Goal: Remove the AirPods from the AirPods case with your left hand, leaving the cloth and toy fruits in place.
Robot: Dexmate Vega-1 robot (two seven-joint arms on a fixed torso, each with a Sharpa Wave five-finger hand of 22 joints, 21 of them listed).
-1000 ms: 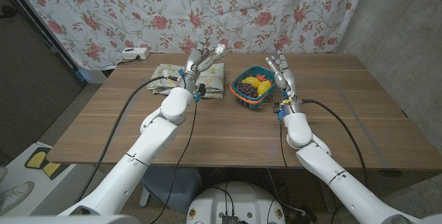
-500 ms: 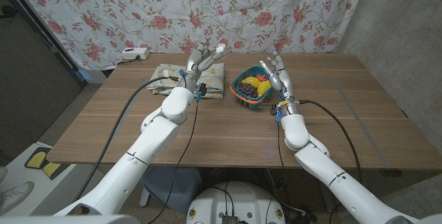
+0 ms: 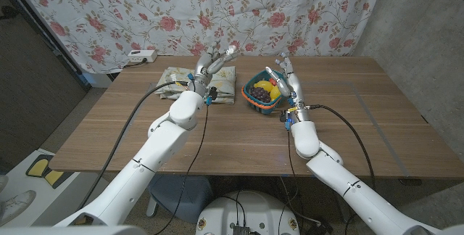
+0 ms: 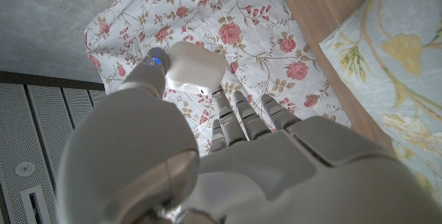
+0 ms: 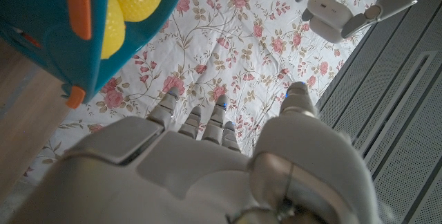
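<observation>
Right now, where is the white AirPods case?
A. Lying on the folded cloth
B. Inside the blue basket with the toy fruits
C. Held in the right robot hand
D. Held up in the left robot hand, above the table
D: in the left wrist view the left robot hand pinches the white AirPods case at its fingertips, and in the head view it is raised above the folded cloth.

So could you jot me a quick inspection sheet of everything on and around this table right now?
Surface: wooden table, bare at the front.
Job's things: white case held up in the left hand, above the cloth; lid state unclear.
Clutter: blue basket of toy fruits.
Hands: left grips the case; right hand open, fingers up, beside the basket.
Cables: black cables along both arms.
Surroundings: floral curtain; white box at the table's far left edge.
</observation>
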